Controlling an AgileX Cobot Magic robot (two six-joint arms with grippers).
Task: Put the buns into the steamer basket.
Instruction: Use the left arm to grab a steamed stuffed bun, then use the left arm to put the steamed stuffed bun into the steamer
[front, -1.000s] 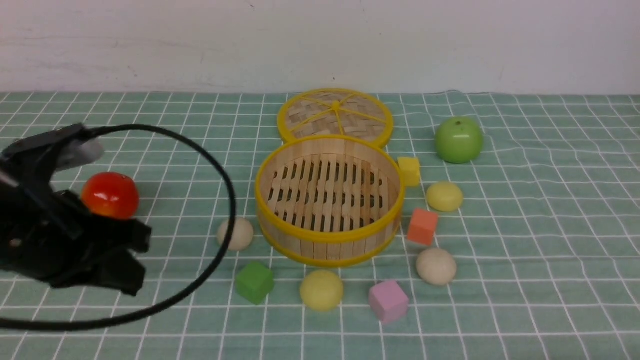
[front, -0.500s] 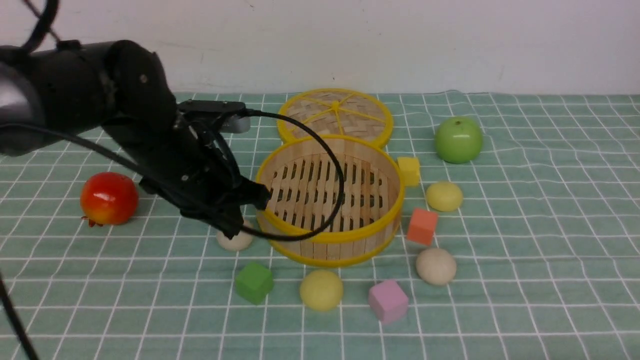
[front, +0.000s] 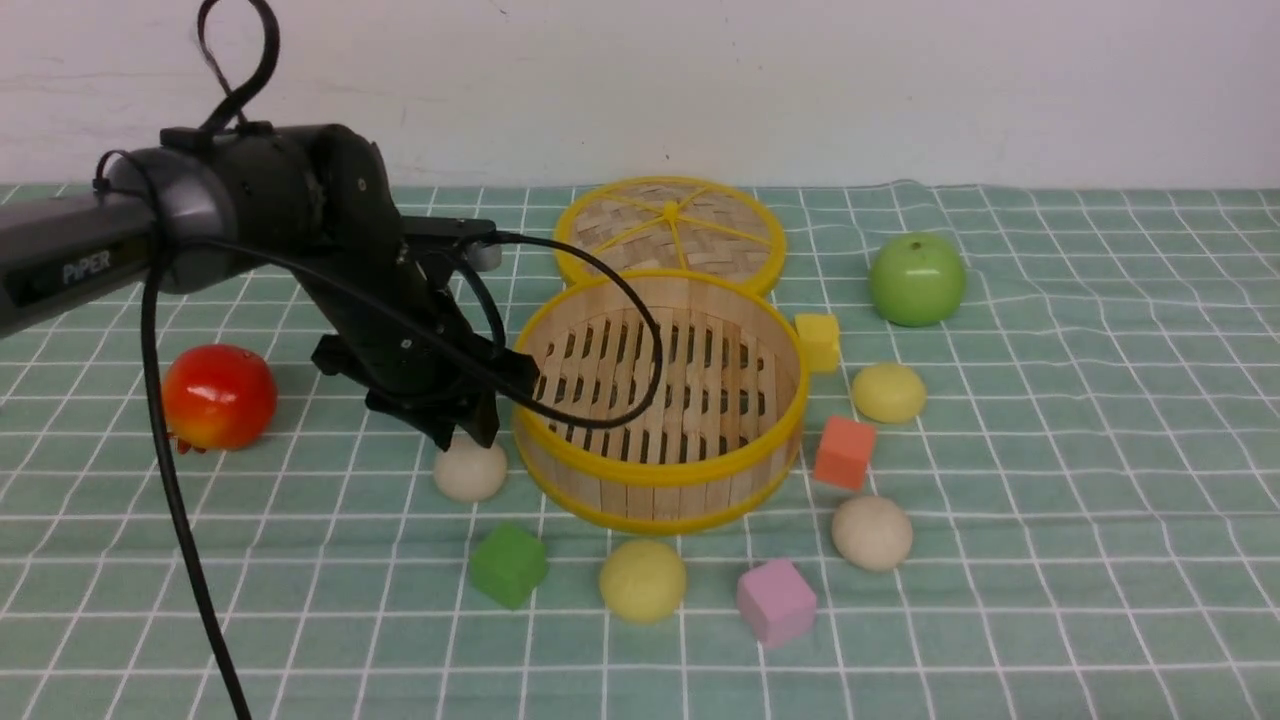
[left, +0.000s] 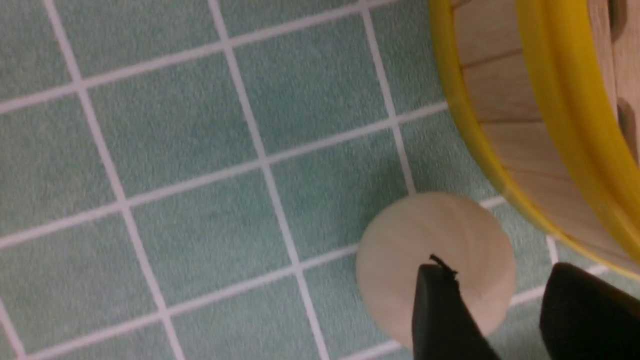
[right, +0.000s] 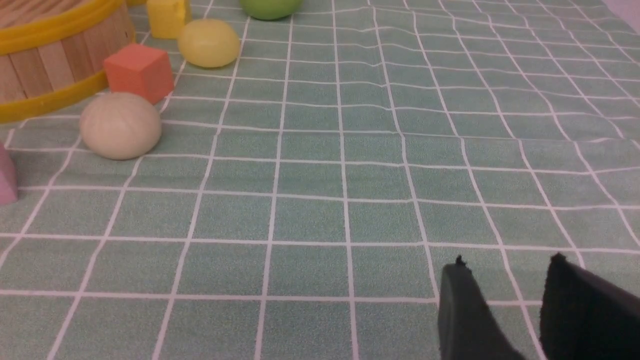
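Observation:
The steamer basket (front: 655, 478) stands empty mid-table. Four buns lie on the cloth around it: an off-white one (front: 470, 472) at its left, a pale yellow one (front: 643, 580) in front, an off-white one (front: 872, 533) at the front right and a pale yellow one (front: 888, 392) at the right. My left gripper (front: 465, 435) hangs open just above the left off-white bun (left: 415, 235), beside the basket wall (left: 500, 100); one finger overlaps the bun. My right gripper (right: 505, 265) is open and empty over bare cloth, outside the front view.
The woven lid (front: 670, 230) lies behind the basket. A green apple (front: 917, 280) sits at the back right and a red fruit (front: 218, 395) at the left. Green (front: 509, 565), pink (front: 776, 601), orange (front: 845, 452) and yellow (front: 818, 342) cubes lie among the buns.
My left arm has swung from the near left corner across to the basket's left side, and its gripper has come down over the left off-white bun. Nothing else has moved.

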